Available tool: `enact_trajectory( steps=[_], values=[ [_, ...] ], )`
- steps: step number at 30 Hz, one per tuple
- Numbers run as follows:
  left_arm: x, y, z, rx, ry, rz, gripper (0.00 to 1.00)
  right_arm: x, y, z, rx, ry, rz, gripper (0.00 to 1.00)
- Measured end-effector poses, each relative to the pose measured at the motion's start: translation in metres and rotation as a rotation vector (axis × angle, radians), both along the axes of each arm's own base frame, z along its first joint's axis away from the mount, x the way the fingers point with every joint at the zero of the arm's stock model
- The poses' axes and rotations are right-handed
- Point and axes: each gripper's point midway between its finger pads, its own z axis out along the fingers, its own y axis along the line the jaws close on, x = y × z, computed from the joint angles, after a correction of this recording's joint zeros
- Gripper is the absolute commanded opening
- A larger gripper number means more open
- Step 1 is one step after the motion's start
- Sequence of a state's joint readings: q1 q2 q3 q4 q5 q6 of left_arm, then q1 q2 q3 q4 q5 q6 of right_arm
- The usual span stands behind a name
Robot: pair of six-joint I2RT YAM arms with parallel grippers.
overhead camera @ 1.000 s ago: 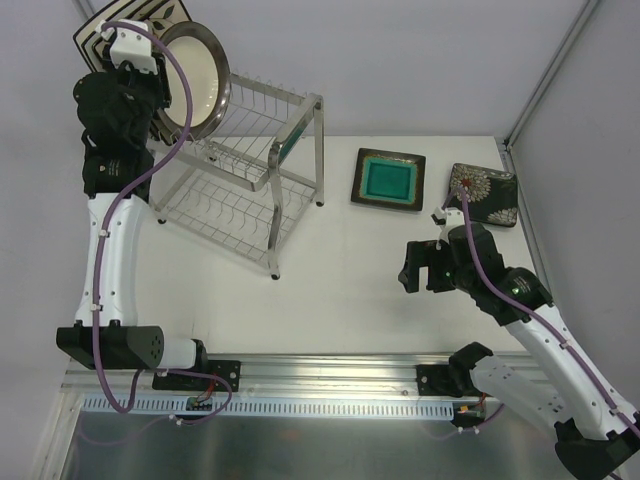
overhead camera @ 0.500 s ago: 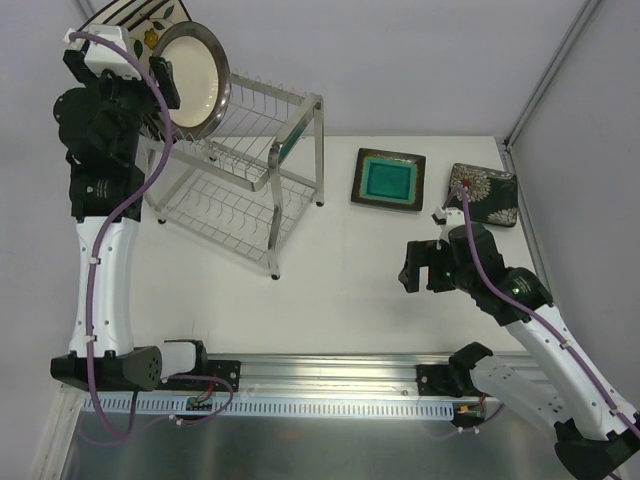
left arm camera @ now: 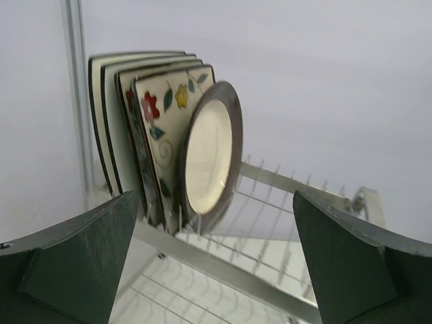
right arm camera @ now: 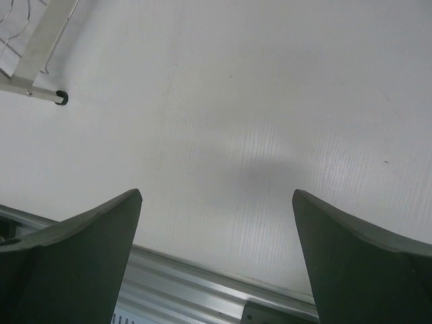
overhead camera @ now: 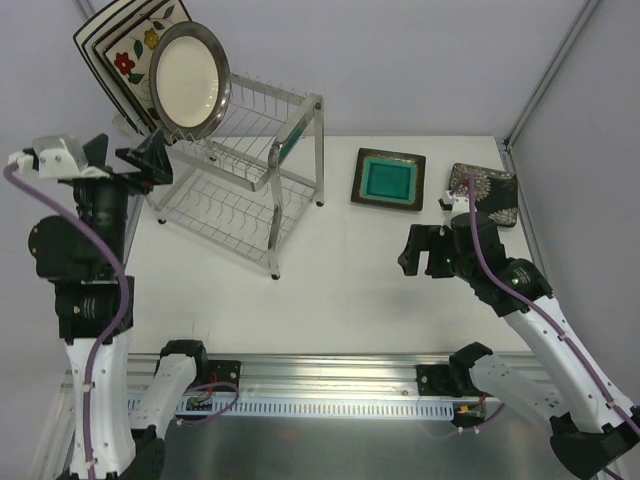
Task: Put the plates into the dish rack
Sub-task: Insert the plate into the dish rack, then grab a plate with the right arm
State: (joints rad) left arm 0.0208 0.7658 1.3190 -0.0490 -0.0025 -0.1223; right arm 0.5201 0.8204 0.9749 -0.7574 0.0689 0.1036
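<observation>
The silver wire dish rack [overhead camera: 298, 125] stands at the table's far left. In its top tier several square plates stand on edge, white black-rimmed ones [overhead camera: 98, 38] behind a cream flowered one [overhead camera: 135, 50], with the round cream grey-rimmed plate [overhead camera: 188, 80] in front. My left gripper [overhead camera: 125, 158] hangs open just left of the rack, holding nothing. Its wrist view shows the round plate [left arm camera: 210, 158], the flowered plate [left arm camera: 162, 101] and the rack [left arm camera: 283, 185] ahead. A teal-centred dark plate [overhead camera: 389, 180] and a dark plate with white blooms [overhead camera: 485, 192] lie flat at the far right. My right gripper [overhead camera: 420, 250] is open and empty.
Beneath my right gripper [right arm camera: 216, 250] is bare white table [right arm camera: 270, 101], with a rack foot [right arm camera: 61, 98] at the upper left of that view. A metal rail [overhead camera: 330, 385] runs along the near edge. Grey walls close in the back and right.
My left gripper opened, let go of the round plate, which stays in the rack, and drew back toward the near left. My right gripper shifted slightly farther away.
</observation>
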Motion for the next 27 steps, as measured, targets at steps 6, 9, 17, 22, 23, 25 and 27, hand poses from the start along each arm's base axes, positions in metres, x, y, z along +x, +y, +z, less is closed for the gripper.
enact_trajectory(
  steps=[6,9,17,22,23,25,27],
  values=[
    [-0.033,-0.011,-0.070,-0.118,0.086,-0.072,0.99,0.027,-0.003,0.007,0.081,-0.021,-0.137,1.00],
    [-0.039,-0.017,-0.122,-0.170,0.191,-0.102,0.99,0.046,-0.013,0.010,0.152,-0.030,-0.245,0.99],
    [-0.067,-0.025,-0.244,-0.283,0.424,-0.118,0.99,0.092,-0.040,-0.023,0.371,0.041,-0.505,0.95],
    [-0.077,-0.032,-0.273,-0.295,0.483,-0.147,0.99,0.117,-0.045,-0.048,0.473,0.097,-0.595,0.94],
    [-0.077,-0.033,-0.278,-0.297,0.494,-0.156,0.99,0.122,-0.045,-0.051,0.486,0.104,-0.607,0.94],
    [-0.076,-0.036,-0.291,-0.300,0.522,-0.167,0.99,0.134,-0.044,-0.058,0.513,0.113,-0.628,0.94],
    [-0.075,-0.040,-0.305,-0.301,0.559,-0.184,0.99,0.147,-0.043,-0.066,0.536,0.118,-0.646,0.93]
  ],
)
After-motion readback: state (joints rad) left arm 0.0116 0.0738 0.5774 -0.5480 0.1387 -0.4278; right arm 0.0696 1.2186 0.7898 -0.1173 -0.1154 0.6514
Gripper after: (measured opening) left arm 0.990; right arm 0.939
